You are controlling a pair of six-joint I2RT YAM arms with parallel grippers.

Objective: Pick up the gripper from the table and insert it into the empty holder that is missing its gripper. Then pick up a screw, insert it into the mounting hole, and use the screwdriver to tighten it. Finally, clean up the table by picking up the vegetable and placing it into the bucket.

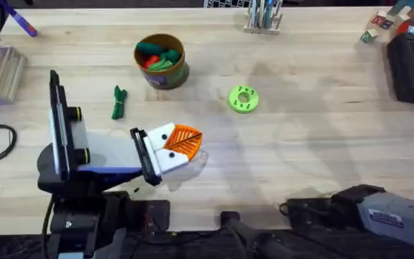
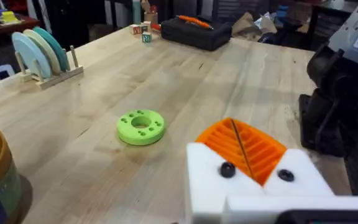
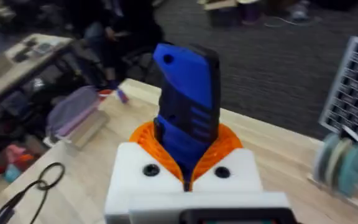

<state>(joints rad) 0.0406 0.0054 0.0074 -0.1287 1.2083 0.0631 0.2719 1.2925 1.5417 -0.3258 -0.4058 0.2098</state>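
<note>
Screwdriver (image 3: 188, 102) sits pinched in the right fingers (image 3: 229, 140), left fingers (image 2: 253, 146) pressed together near the vegetable (image 1: 118, 102).

One bucket (image 1: 161, 60), one loose vegetable (image 1: 118, 102), one green disc (image 1: 244, 98), one screwdriver (image 3: 188, 109).

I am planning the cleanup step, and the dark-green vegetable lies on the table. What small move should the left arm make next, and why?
Probably the left gripper should open and swing back toward the vegetable. It is shut with nothing between its pads, and the vegetable lies on the table beside the bucket, on the left arm's side. The right gripper is occupied, shut on the blue screwdriver.
</note>
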